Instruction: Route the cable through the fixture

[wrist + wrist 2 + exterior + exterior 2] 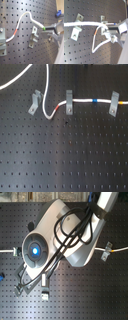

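- On the black perforated board [65,159], the white cable [46,99] already runs through the two upright grey clips (middle clip [69,101], and right-hand clip [114,104] at the first exterior view's right).
- Left of the middle clip the cable loops toward the near edge, then rises toward the far edge just beside the slanted fixture [34,102], not yet seated in its forked top.
- In the first wrist view the gripper [44,29] is clenched on the cable, holding it at a green-marked point beside a grey clip [33,37]; the red-orange band [15,31] lies further along.
- In the second exterior view the arm hides part of the board (only a short stretch of cable shows).
- Recommended: carry the held section over the fork, keeping the cord taut enough to stay straight.
- Lower it squarely into the slot; slack in the loop may let it spring out.
- Avoid pulling hard, which could drag the cable from the middle clip.
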